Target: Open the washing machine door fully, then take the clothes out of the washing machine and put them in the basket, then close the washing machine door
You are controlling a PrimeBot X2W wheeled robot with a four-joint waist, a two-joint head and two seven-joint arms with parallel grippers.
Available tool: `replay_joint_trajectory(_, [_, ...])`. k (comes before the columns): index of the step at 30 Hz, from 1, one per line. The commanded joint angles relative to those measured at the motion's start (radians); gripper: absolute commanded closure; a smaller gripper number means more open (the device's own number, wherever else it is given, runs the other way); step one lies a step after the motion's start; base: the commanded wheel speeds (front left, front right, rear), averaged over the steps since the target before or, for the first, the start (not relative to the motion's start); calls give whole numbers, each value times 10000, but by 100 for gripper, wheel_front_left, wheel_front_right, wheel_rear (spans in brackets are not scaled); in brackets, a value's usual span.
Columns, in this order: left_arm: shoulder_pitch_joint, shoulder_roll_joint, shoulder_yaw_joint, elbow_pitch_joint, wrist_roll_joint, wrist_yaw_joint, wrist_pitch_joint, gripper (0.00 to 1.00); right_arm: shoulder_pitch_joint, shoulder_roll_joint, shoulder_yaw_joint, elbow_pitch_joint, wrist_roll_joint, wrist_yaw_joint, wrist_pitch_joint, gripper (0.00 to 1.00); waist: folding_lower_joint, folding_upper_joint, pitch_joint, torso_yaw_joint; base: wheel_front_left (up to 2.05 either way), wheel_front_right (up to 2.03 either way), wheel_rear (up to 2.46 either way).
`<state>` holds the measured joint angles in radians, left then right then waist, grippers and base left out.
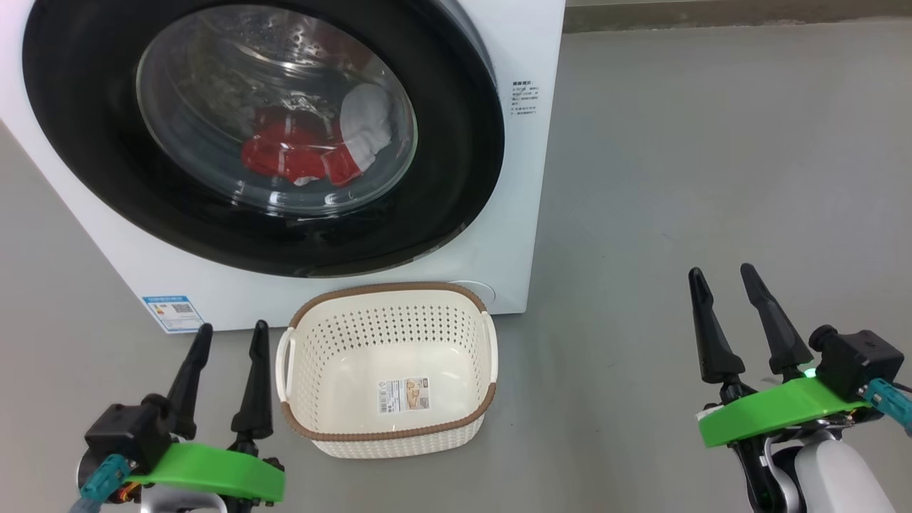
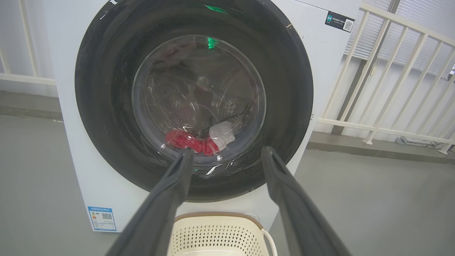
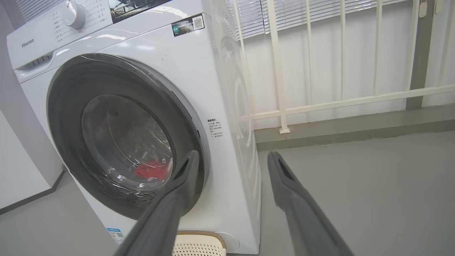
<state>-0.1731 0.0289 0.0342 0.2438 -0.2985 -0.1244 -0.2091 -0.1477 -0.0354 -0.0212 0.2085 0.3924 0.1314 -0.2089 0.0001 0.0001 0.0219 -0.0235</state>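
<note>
Left gripper [image 1: 233, 326]: both fingers spread wide, nothing between them, well above the floor [image 1: 712, 142]. Right gripper [image 1: 721, 271]: likewise wide open and empty, well apart from the left one.

Basket [image 1: 388, 291]: sits on the floor between the two grippers, just beside the left gripper on its inner side and well apart from the right. Nothing in it but its paper label. Its far rim comes close to the foot of the washing machine [image 1: 527, 178].

Washing machine door [image 1: 235, 78]: straight ahead of the left gripper's fingers and above them. In the right wrist view it lies ahead and to the left of that gripper's fingertips. Black rim stands out from the white front at its right edge, so I judge the door slightly ajar. Neither gripper touches it.

Clothes [image 1: 292, 157]: red with a white patch, seen through the glass, low in the drum, ahead of the left gripper and behind the door.

Progress, as I read it: nothing done yet.
- Door not opened fully.
- Clothes all inside, basket bare.
- Closing the door comes last.

Step in hand looks like the approach to the door. No handle is clear on the rim, so I cannot tell which edge swings out. The basket close under the door may crowd the reach into the drum.
</note>
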Motion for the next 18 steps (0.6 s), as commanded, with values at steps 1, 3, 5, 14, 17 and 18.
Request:
replay_joint_trajectory(1, [-477, 196, 249, -313, 265, -41, -119, 0, -453, -116, 218, -312, -321, -7, -123, 0, 0, -1, 2, 4, 0, 0, 0])
replay_joint_trajectory(3, [-517, 199, 249, -311, 492, -30, -178, 0, -478, -121, 225, -324, -557, -7, -182, 0, 0, -1, 6, 8, 0, 0, 0])
replay_joint_trajectory(5, [-562, 201, 262, -302, 714, -26, -236, 0, -509, -125, 238, -343, -790, -7, -240, 0, 0, -1, 12, 5, 0, 0, 0])
replay_joint_trajectory(14, [-771, 213, 261, -262, 1690, -4, -502, 0, -651, -147, 263, -392, -1807, -7, -504, 0, 0, -1, 38, 16, 0, 0, 0])
replay_joint_trajectory(17, [-796, 214, 262, -254, 1744, 9, -527, 0, -656, -149, 250, -395, -1896, -7, -529, 0, 0, -1, 40, 27, 0, 0, 0])
replay_joint_trajectory(18, [-799, 214, 279, -241, 1716, 26, -527, 0, -651, -149, 240, -396, -1894, -7, -529, 0, 0, -1, 39, 29, 0, 0, 0])
